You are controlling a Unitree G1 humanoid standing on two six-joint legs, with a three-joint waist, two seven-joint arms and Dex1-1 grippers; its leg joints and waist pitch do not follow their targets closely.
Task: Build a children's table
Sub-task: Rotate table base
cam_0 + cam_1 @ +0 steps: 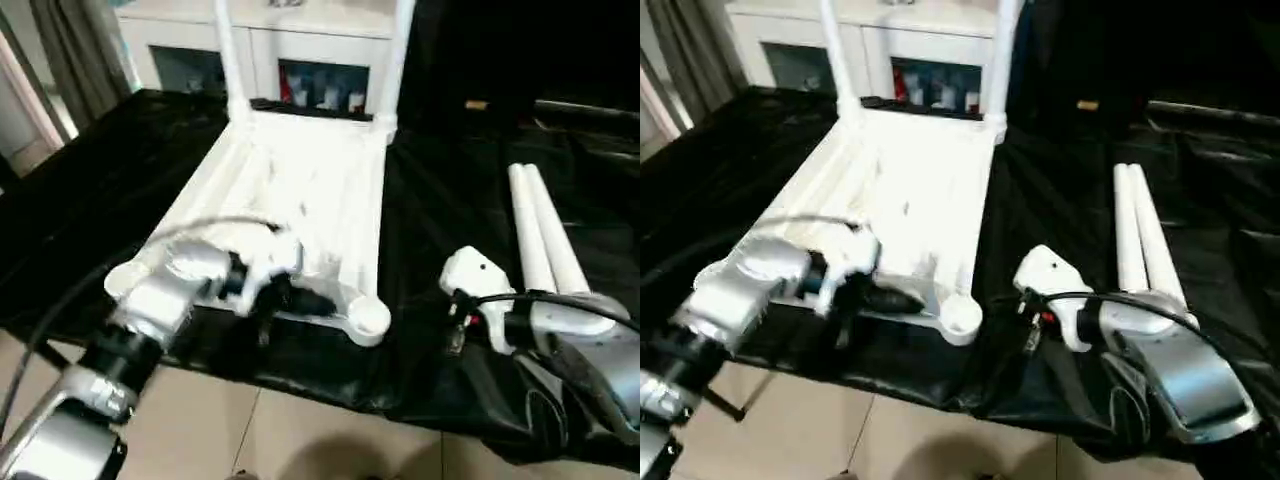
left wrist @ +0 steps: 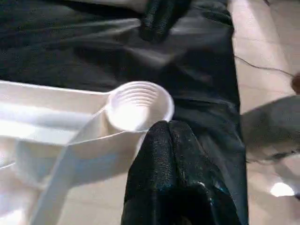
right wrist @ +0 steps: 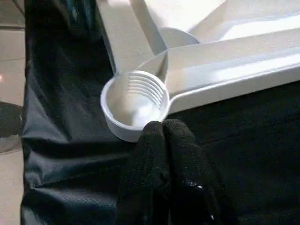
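The children's table top (image 1: 300,190) lies underside up on a black cloth, white and ribbed. Two legs (image 1: 225,50) stand in its far corner sockets. Two loose legs (image 1: 540,230) lie side by side on the cloth to the right. My left gripper (image 1: 305,300) is shut and empty over the top's near edge, its tips (image 2: 166,129) just beside the empty near-right socket (image 2: 138,105). My right gripper (image 3: 161,129) is shut and empty too. It points at the same socket (image 3: 136,105) from the right, over the cloth.
A white glass-door cabinet (image 1: 300,60) stands behind the table top. The black cloth (image 1: 430,200) ends near me at a tiled floor (image 1: 200,420). Grey curtains (image 1: 70,50) hang at the far left. A cable (image 1: 60,310) runs along my left forearm.
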